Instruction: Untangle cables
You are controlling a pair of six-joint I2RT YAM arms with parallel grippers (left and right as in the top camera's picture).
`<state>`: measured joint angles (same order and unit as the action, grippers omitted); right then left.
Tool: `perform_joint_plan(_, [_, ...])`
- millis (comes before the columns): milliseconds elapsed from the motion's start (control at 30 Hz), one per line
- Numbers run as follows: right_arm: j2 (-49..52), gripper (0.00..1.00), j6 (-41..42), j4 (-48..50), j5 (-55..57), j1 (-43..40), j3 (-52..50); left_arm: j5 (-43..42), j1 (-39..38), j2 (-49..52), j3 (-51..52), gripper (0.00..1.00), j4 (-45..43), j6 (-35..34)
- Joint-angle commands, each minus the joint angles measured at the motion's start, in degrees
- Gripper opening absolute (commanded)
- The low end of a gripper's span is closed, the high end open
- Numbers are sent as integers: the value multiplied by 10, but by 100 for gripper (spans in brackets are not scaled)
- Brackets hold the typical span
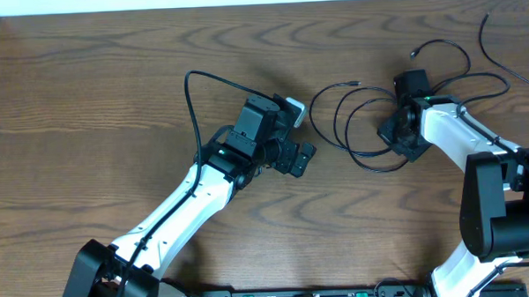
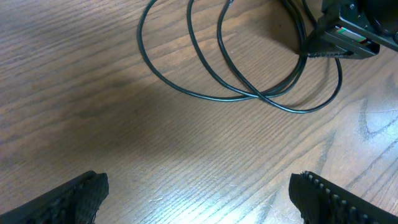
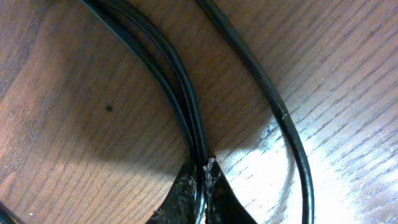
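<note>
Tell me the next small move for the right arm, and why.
Probably use the right gripper to draw the held strands toward the back, in to the other loops, then let go: its jaws are shut on two strands of the black cable, whose loops overlap one another. The left gripper is open and holds nothing.

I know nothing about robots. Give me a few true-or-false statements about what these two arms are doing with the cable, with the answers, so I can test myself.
1. The right gripper is pinched shut on the black cable. True.
2. The left gripper is gripping the cable too. False: its fingers are spread wide with nothing between them, and the cable's loops lie ahead of it.
3. The cable lies in loose, overlapping loops on a wooden table. True.
4. The two grippers are touching each other. False: in the overhead view they are apart, with part of the cable's loops between them.
</note>
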<state>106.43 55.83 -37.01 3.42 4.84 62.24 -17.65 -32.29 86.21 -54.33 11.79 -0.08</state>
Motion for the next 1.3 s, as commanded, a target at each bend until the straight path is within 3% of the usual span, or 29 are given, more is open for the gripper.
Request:
perform_joint_plan(0, [43, 1, -42, 1, 34, -7, -16, 4, 1, 2, -2, 98, 1, -2])
perform_joint_plan(133, [13, 1, -78, -1, -10, -14, 22, 4, 1, 2, -2, 98, 1, -2])
perform_joint_plan(300, [-94, 1, -160, -19, -90, -14, 109, 4, 1, 2, -2, 98, 1, -2])
perform_joint_plan(500, [-196, 1, -178, -60, -82, -14, 134, 4, 1, 2, -2, 98, 1, -2])
perform_joint_plan(733, [-226, 1, -199, -165, -34, -14, 132, 4, 1, 2, -2, 98, 1, -2])
perform_joint_plan(800, [-221, 20, -199, -190, -36, -14, 127, 4, 1, 2, -2, 98, 1, -2])
perform_joint_plan(833, [-219, 38, -198, -197, -41, -12, 123, 4, 1, 2, -2, 98, 1, -2])
perform_joint_plan(867, [-217, 65, -195, -203, -50, -7, 114, 4, 1, 2, -2, 98, 0, -2])
perform_joint_plan(900, [-216, 99, -185, -204, -58, 0, 99, 4, 1, 2, -2, 98, 0, -2])
perform_joint_plan(1067, [-209, 99, -141, -160, -60, 28, 36, 4, 1, 2, -2, 98, -4, -2])
perform_joint_plan(1267, [-203, 99, 35, 4, -96, 65, -80, 4, 1, 2, -2, 99, -4, -2])
